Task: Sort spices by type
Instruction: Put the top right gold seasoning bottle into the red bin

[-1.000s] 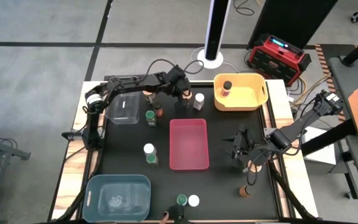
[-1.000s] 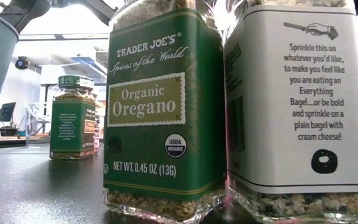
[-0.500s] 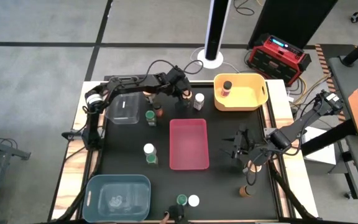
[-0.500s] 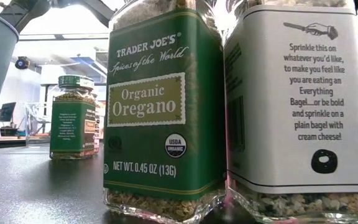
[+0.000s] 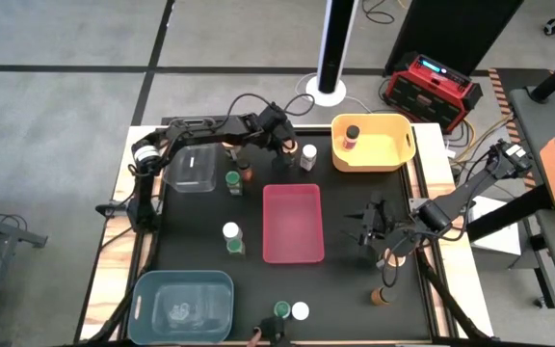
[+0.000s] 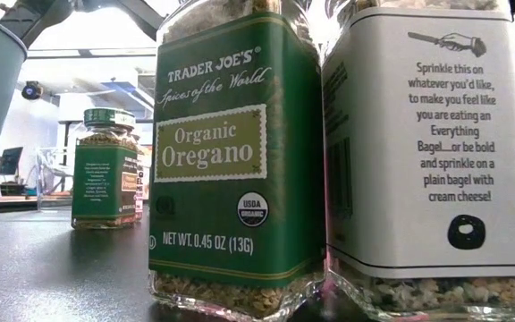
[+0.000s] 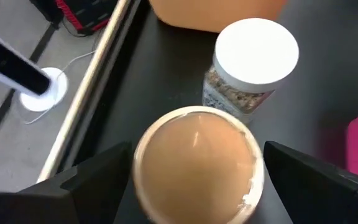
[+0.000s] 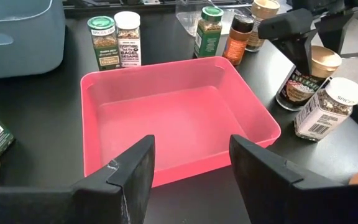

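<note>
The left gripper [image 5: 285,149] hangs with jaws spread wide on either side of a tan-lidded glass spice jar [image 7: 197,163], not clamped on it. A white-lidded jar [image 7: 252,62] stands just beside it, with the yellow plastic bin [image 5: 372,142] beyond and the empty pink rectangular bin [image 8: 173,118] near. The table's back edge [image 7: 98,81] runs close by. The right gripper [image 8: 191,163] waits half open near the pink bin's right side, holding nothing.

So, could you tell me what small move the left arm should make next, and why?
Probably close the left tool on the tan-lidded jar. Its open fingers already stand on either side of the lid, with the white-lidded jar just beyond and apart.
</note>
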{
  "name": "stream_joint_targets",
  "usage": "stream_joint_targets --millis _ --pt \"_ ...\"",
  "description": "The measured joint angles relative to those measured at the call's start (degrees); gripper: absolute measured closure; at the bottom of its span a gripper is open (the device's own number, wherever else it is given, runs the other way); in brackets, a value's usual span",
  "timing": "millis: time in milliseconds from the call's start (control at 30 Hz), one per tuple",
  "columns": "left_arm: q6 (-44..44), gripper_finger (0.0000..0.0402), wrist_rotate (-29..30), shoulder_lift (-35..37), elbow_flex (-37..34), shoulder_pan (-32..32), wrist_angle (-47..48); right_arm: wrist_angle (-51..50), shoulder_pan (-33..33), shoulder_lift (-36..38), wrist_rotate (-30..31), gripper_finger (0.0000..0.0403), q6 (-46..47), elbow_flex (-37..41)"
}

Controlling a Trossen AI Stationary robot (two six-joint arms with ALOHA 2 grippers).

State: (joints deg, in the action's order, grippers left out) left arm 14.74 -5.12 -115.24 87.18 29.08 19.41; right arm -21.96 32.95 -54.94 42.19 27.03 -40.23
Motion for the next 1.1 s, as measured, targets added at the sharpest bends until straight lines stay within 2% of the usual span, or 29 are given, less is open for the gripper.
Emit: stream_joint_targets --millis 200,500,867,1100 --pt "0.3 0.0061 0.1 0.0 0.0 0.0 0.0 0.0 0.0 0.0 0.0 0.0204 0.0 0.0" --pt "0.6 0.0140 0.0 0.0 0.0 0.0 0.0 0.0 0.0 0.0 0.0 0.0204 0.0 0.0" --pt "1.0 0.0130 0.1 0.2 0.6 0.0 1.2 0.0 0.0 0.0 0.0 0.0204 0.0 0.0" --pt "2.9 0.0140 0.1 2.9 6.9 0.0 8.0 0.0 0.0 0.0 0.0 0.0204 0.0 0.0"
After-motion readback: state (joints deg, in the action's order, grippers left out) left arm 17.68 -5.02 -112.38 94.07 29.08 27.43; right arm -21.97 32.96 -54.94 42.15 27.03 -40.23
